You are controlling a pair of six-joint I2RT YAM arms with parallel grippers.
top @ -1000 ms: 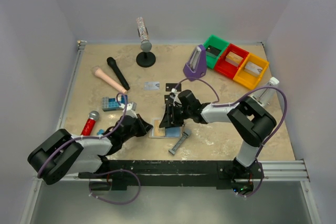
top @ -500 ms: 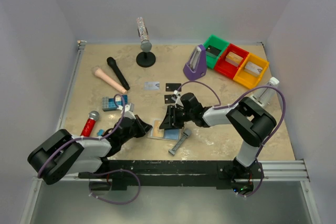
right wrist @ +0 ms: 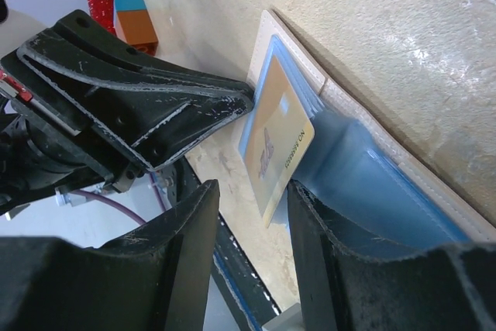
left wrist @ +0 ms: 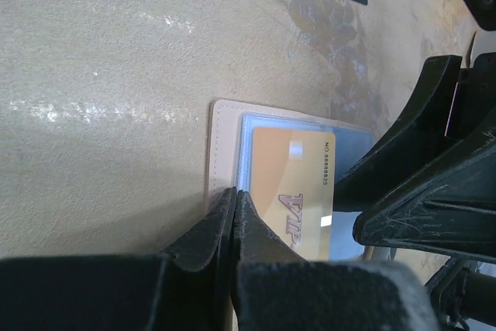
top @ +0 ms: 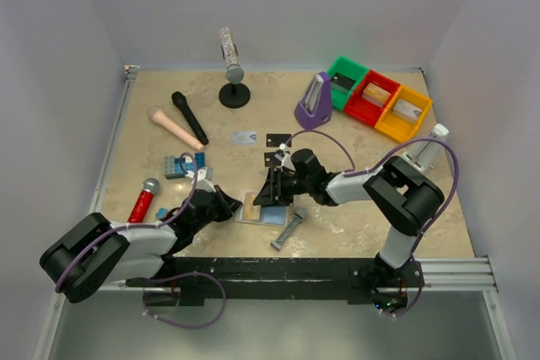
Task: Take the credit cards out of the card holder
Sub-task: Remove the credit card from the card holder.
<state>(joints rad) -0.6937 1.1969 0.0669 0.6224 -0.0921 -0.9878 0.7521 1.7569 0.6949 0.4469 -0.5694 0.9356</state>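
The card holder [top: 274, 217] lies open near the table's front, pale blue inside with a white rim [left wrist: 221, 145]. A gold credit card [left wrist: 291, 191] marked VIP sticks partly out of its pocket [right wrist: 279, 145]. My left gripper [left wrist: 235, 191] is shut, its tips pressing on the holder's left rim. My right gripper [right wrist: 252, 191] is open, its fingers on either side of the gold card's free end without clamping it. Farther back on the table lie a silver-grey card [top: 244, 137] and a black card [top: 278, 139]; a second black one [top: 272, 158] is partly hidden by the right arm.
A grey metal bar [top: 288, 229] lies just right of the holder. A blue brick [top: 177, 165], red microphone [top: 143, 200], black microphone [top: 190, 117] and pink handle [top: 173, 128] are at the left. Green, red and yellow bins [top: 375, 99] and a purple object [top: 315, 103] stand at the back right.
The right gripper has shifted slightly left over the holder and its jaws have narrowed a little. The gold card shows more plainly. The left gripper stays shut on the rim.
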